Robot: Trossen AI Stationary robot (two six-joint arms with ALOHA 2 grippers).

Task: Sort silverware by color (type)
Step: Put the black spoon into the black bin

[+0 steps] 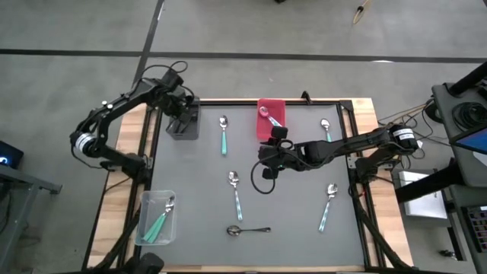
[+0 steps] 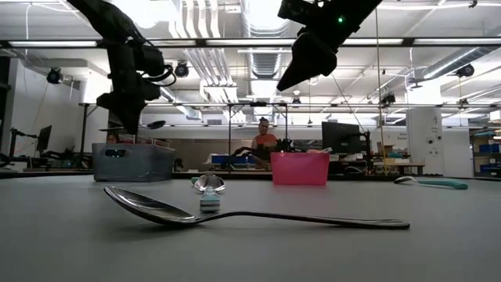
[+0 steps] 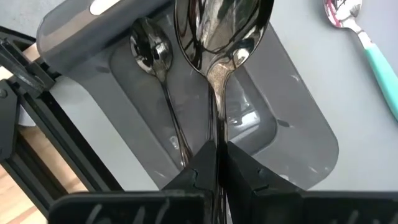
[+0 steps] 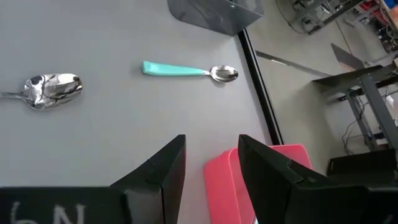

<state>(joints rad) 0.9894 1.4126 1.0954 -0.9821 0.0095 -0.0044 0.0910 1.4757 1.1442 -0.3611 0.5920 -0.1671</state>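
My left gripper [image 3: 217,149] is shut on a dark metal spoon [image 3: 217,28] and hangs over the grey bin [image 1: 183,125] at the table's far left. One more dark spoon [image 3: 152,50] lies inside that bin. My right gripper [image 4: 211,165] stands open with nothing between its fingers, above the table's middle [image 1: 266,160], just near of the red bin [image 1: 270,114]. Teal-handled spoons [image 1: 224,134] [image 1: 235,190] [image 1: 329,205] [image 1: 326,128] and a dark spoon [image 1: 249,229] lie flat on the grey mat. My left gripper pinches the dark spoon's thin handle [image 3: 216,134] between its two fingers. The fingers come steeply from above. The handle runs out past the fingertips, and the bowl [image 2: 155,124] is lifted clear above the grey bin's open top.
A clear bin [image 1: 157,217] at the near left holds teal-handled spoons. The red bin holds a spoon [image 1: 268,114]. A person [image 2: 264,137] sits in the room behind the table. Black frame rails [image 1: 351,144] run along the mat's edges.
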